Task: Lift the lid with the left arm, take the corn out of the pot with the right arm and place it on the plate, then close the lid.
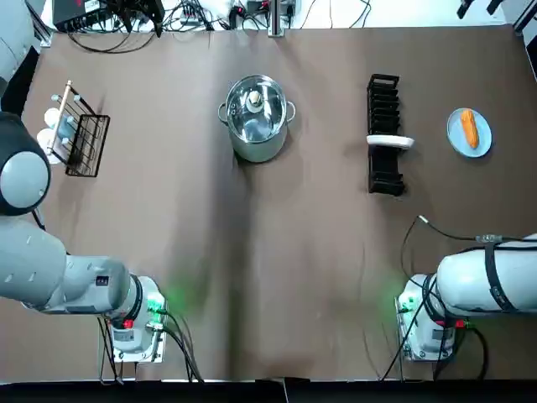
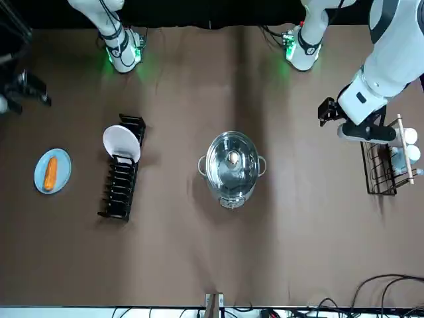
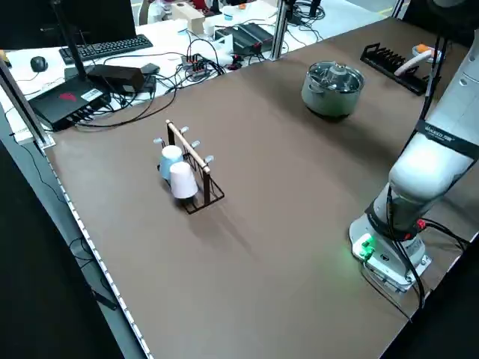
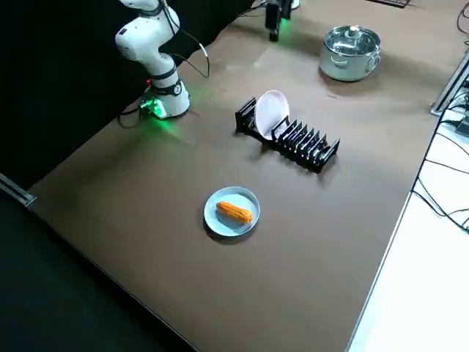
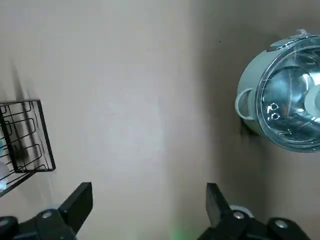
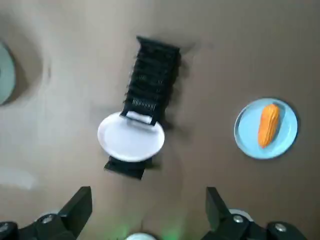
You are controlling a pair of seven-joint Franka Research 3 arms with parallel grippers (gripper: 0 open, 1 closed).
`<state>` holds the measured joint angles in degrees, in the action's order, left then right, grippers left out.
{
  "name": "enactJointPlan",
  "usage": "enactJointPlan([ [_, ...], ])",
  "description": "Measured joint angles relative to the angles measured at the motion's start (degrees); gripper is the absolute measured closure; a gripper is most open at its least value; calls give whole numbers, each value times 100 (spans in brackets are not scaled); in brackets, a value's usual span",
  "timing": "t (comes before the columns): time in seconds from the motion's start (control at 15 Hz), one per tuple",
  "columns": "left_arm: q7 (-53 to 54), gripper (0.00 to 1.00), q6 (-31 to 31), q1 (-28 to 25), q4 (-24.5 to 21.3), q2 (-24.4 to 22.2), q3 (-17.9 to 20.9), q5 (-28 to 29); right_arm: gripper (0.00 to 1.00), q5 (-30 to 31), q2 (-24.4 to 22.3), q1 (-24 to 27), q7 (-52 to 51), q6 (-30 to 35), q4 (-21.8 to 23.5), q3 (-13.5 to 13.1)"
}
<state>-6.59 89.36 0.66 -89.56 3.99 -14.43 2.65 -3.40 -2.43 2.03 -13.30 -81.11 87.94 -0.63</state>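
In the top view the corn (image 1: 470, 128) lies on the blue plate (image 1: 455, 136) at far right; the lid (image 1: 255, 107) sits on the pot (image 1: 257, 152), upper centre. Left tool (image 5: 149, 200) and right tool (image 6: 149, 200) gape released, empty.

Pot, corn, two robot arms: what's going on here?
Nothing is being held. The corn lies on the blue plate, and the lid sits on the pot. The left gripper hangs open above bare table between the cup rack and the pot. The right gripper hangs open over the side with the dish rack. The job looks done.
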Motion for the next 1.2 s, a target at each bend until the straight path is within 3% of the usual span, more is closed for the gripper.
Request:
enactJointPlan([
  [0.33,-54,0,20,-3,-10,-2,203,0,0,19,-480,-222,662,284,85,146],
  [0.53,51,0,23,240,64,-45,1297,-584,0,45,-469,-296,1073,85,335,213],
  [0.67,201,0,6,283,79,-190,1724,-778,0,57,-465,-296,1104,-62,486,209],
  [0.93,443,0,-198,452,49,-527,1735,-403,0,117,-472,-302,1112,-328,741,214],
  [1.2,431,0,-200,545,2,-507,1668,-286,0,139,-499,-285,1144,-530,754,177],
])
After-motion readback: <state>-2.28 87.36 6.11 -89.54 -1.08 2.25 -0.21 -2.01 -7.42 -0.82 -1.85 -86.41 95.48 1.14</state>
